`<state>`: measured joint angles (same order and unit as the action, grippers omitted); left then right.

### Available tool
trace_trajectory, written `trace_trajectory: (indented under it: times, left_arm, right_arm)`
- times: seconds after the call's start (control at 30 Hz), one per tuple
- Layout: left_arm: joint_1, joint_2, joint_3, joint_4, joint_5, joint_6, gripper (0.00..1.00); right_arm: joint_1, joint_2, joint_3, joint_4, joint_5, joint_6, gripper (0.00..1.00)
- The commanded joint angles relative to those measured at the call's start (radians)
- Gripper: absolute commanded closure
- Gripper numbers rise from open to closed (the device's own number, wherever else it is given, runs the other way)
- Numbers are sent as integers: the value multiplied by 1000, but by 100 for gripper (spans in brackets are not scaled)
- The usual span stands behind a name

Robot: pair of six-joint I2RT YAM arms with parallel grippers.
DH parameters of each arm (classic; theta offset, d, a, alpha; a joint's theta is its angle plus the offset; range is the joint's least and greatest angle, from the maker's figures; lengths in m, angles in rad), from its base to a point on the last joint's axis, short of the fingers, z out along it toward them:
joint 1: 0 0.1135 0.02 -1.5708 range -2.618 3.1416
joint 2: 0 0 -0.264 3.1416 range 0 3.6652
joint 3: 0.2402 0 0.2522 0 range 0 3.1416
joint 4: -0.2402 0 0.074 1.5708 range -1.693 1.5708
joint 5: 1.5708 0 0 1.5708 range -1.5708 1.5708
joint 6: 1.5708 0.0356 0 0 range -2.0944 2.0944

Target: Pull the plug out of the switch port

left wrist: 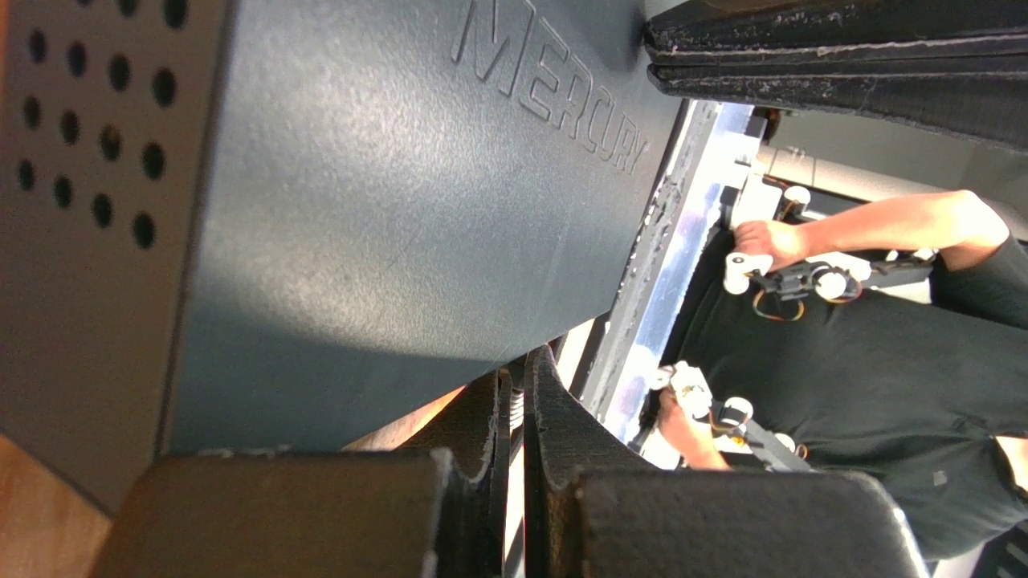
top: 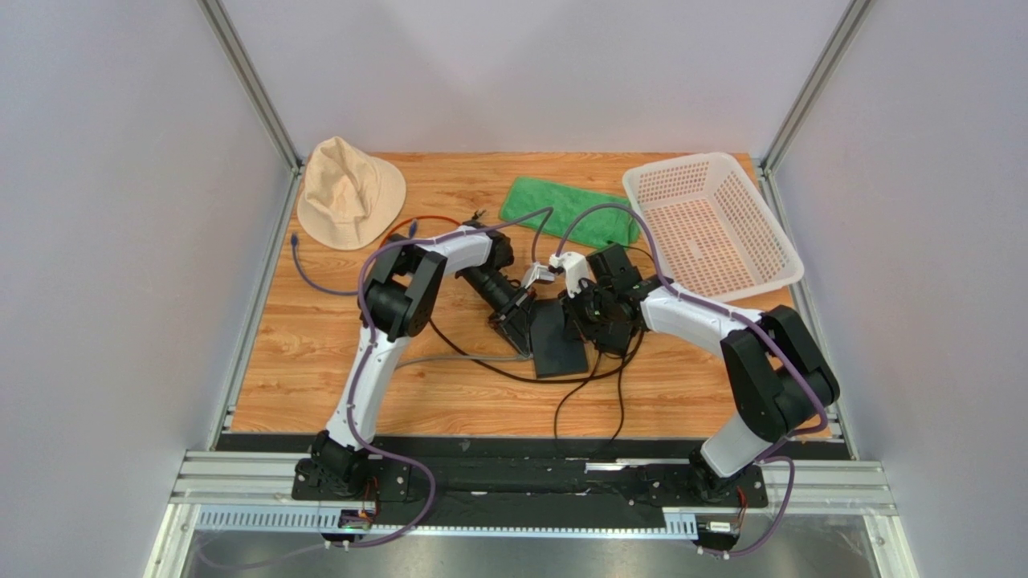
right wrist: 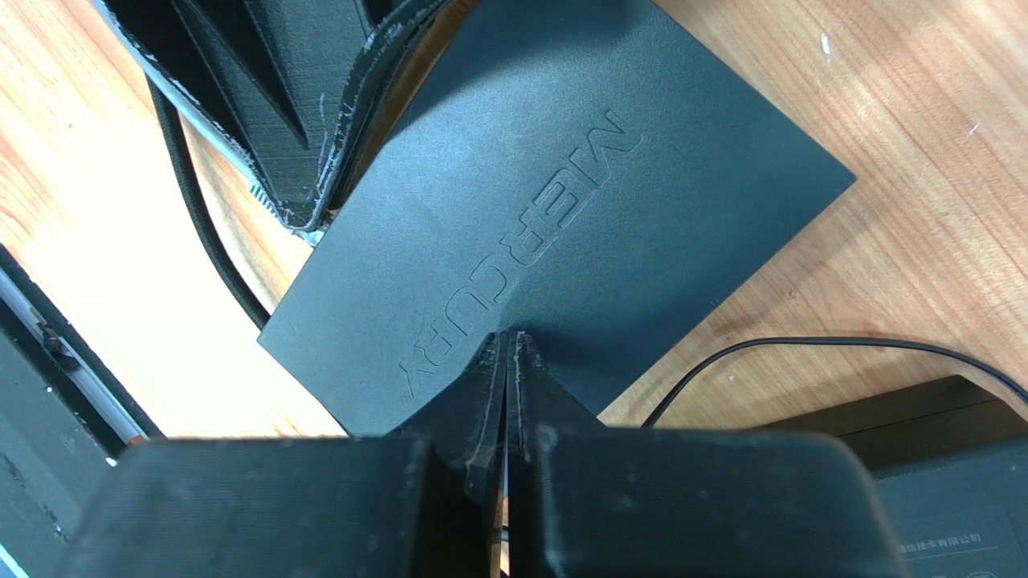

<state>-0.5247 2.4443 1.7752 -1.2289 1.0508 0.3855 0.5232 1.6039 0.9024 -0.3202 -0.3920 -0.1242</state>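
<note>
The flat matte black switch box point(top: 558, 343) marked MERCURY lies mid-table. It fills the left wrist view point(left wrist: 362, 217) and the right wrist view point(right wrist: 543, 193). My left gripper point(top: 513, 317) is at the box's left edge. It is shut point(left wrist: 518, 397) on a thin ribbed plug end point(left wrist: 517, 407) right at the box's side. The port itself is hidden. My right gripper point(top: 589, 319) is shut and empty, and its tips point(right wrist: 507, 343) rest on the box's top face. The left fingers point(right wrist: 278, 108) show at the box's edge, with a black cable point(right wrist: 193, 205) running beside them.
A black power adapter brick point(right wrist: 953, 470) lies just right of the box, with a thin cable point(right wrist: 784, 347) beside it. Black cables point(top: 567, 397) loop toward the near edge. A beige hat point(top: 348, 190), green cloth point(top: 567, 211) and pink basket point(top: 712, 223) sit at the back.
</note>
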Motion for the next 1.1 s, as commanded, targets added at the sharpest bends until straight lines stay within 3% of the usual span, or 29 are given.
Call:
trace_trajectory:
  times: [0.0, 0.47, 0.67, 0.8, 0.9, 1.07]
  left_arm:
    - [8, 6, -83, -15, -126, 18, 100]
    - [51, -45, -70, 6, -161, 10, 100]
    - [135, -66, 82, -153, -163, 53, 100]
    - [237, -136, 289, -311, -112, 125, 100]
    - [305, -185, 451, -349, -214, 139, 100]
    - [341, -217, 703, -290, -611, 251, 100]
  right_arm:
    - [18, 22, -25, -43, 117, 0, 100]
    - [43, 87, 9, -72, 179, 18, 100]
    - [43, 57, -7, -59, 185, 20, 100]
    - [43, 48, -13, -53, 185, 20, 100]
    - [43, 50, -11, -54, 183, 18, 100]
    - [43, 60, -2, -59, 179, 17, 100]
